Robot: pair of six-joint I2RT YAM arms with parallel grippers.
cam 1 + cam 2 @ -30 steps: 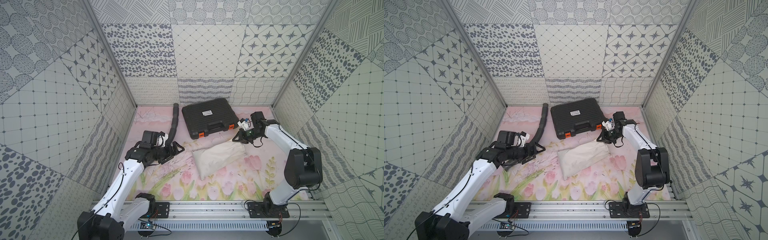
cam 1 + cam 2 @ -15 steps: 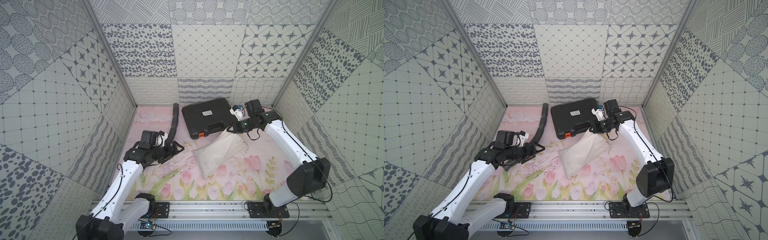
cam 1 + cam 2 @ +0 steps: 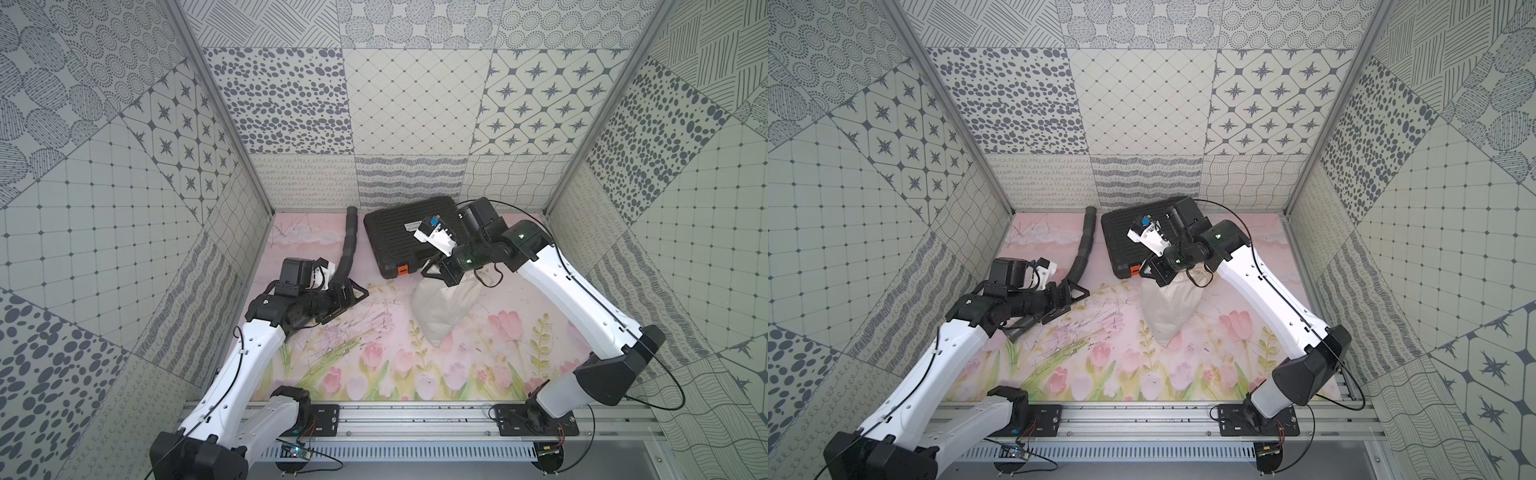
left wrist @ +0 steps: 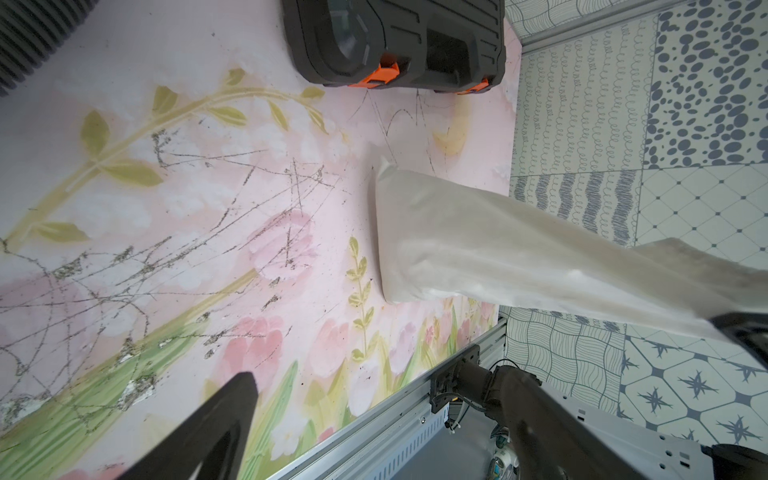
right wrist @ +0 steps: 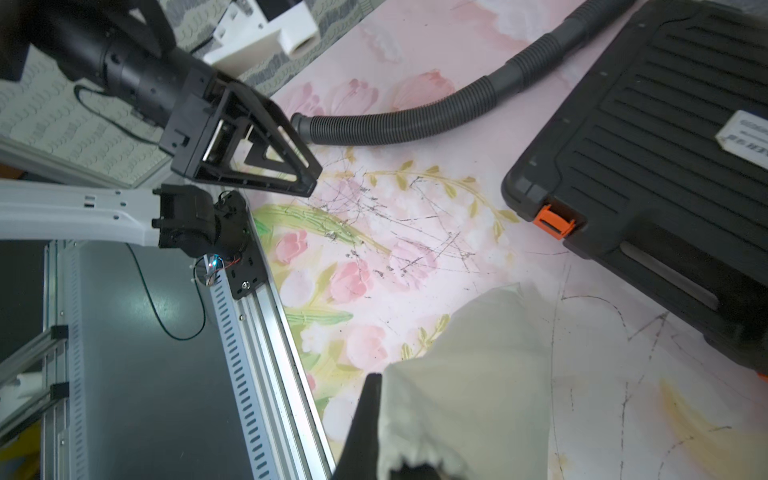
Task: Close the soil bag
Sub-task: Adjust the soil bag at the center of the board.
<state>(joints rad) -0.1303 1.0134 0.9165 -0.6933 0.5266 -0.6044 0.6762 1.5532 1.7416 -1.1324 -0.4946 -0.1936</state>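
Note:
The soil bag [image 3: 444, 307] [image 3: 1169, 307] is an off-white cloth sack. Its neck is raised and its bottom corner rests on the flowered mat. My right gripper [image 3: 441, 275] [image 3: 1156, 275] is shut on the gathered neck in front of the black case. In the right wrist view the cloth [image 5: 478, 374] bunches at the jaws beside one black finger [image 5: 361, 432]. A loop of black cable [image 3: 487, 276] hangs by the neck. My left gripper [image 3: 353, 296] [image 3: 1073, 296] stands open and empty, well left of the bag. The left wrist view shows the bag [image 4: 457, 249] slanting up off the mat.
A black ribbed case [image 3: 409, 232] [image 3: 1133, 243] with orange latches lies at the back. A grey corrugated hose [image 3: 350, 245] [image 3: 1083, 247] curves along the back left and passes under my left arm. A metal rail [image 3: 415, 415] runs along the front edge. Patterned walls close in three sides.
My right gripper has risen and moved left with the bag's neck. The bag has gone from lying flat to hanging steeply on one corner. The left arm has hardly moved.

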